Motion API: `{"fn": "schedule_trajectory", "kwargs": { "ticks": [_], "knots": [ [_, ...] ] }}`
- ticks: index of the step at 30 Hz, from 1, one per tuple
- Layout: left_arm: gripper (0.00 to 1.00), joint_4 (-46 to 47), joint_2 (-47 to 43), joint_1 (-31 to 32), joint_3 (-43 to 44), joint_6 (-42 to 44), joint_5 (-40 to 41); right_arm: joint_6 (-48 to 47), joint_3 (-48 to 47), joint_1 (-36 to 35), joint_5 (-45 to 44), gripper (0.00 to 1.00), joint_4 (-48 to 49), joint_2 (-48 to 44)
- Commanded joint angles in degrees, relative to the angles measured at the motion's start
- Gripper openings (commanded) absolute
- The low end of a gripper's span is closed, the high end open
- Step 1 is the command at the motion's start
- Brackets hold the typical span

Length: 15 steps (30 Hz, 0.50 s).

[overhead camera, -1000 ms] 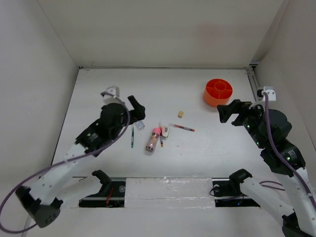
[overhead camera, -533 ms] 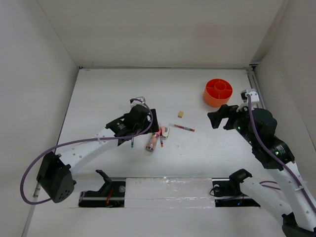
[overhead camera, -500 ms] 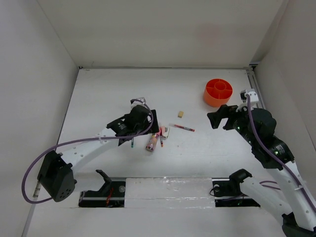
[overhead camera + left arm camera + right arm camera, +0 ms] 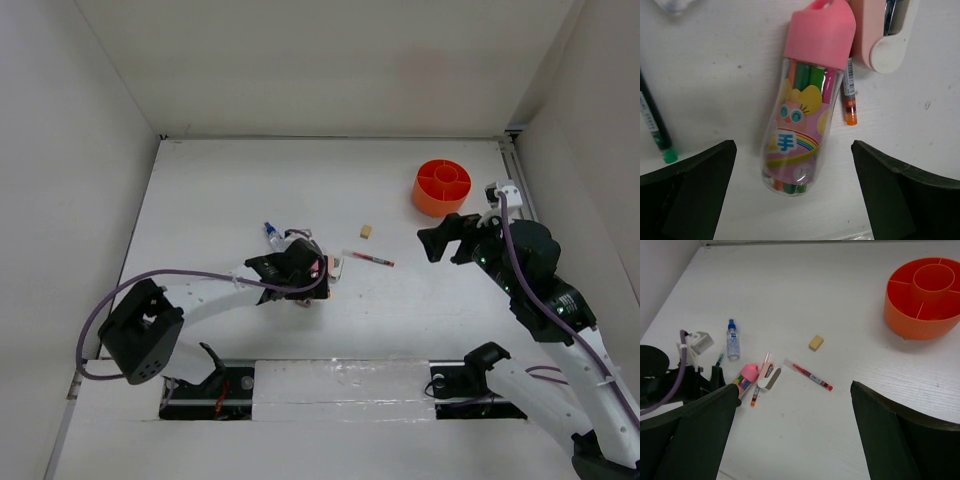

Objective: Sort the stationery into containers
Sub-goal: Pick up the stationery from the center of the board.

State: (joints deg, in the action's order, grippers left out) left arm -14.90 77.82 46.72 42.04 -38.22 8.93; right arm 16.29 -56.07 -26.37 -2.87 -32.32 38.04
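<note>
on the white desk (image 4: 220, 180), furthest left of the group, a thin green pen (image 4: 652, 125) lies flat, just left of the left end effector (image 4: 298, 266). slightly far of that, a clear blue-capped tube (image 4: 272, 235) lies on its side, apart from the other items.

the left end effector hangs low over the brownish pink-capped tube (image 4: 800, 135). its fingers (image 4: 690, 195) are spread wide apart, one on each side of the tube, and neither touches it in the wrist view. the tube lies flat with its pink cap pointing far and coloured sticks showing through the clear body.

just right of the tube is a short pen with an orange tip (image 4: 850, 95), close alongside it. right of the cap is a small white and pink piece (image 4: 885, 35); whether it touches the cap i cannot tell.

further right and a little far, the tiny beige eraser cube (image 4: 367, 231) sits alone. near of it the thin red pen (image 4: 372, 259) lies at a slant, touching nothing.

right again, the right end effector (image 4: 442, 237) is held above the desk with its fingers (image 4: 900, 435) wide apart and nothing between them, well apart from the pens.

far right, the round orange tub (image 4: 428, 200) stands upright on the desk, with a round middle cup and dividers running out to its rim.
</note>
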Motion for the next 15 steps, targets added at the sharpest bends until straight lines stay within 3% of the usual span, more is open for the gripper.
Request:
{"fn": "schedule_trajectory", "kwargs": {
  "ticks": [1,15],
  "knots": [
    [1.00,0.8,3.4,2.1,2.2,-0.5,1.9,-0.3,0.2,-0.6,1.4,1.00,4.4,0.0],
    [0.99,-0.3,4.9,2.7,1.0,-2.5,6.3,-0.3,0.2,-0.6,1.9,1.00,5.4,1.1]
  ]
}}
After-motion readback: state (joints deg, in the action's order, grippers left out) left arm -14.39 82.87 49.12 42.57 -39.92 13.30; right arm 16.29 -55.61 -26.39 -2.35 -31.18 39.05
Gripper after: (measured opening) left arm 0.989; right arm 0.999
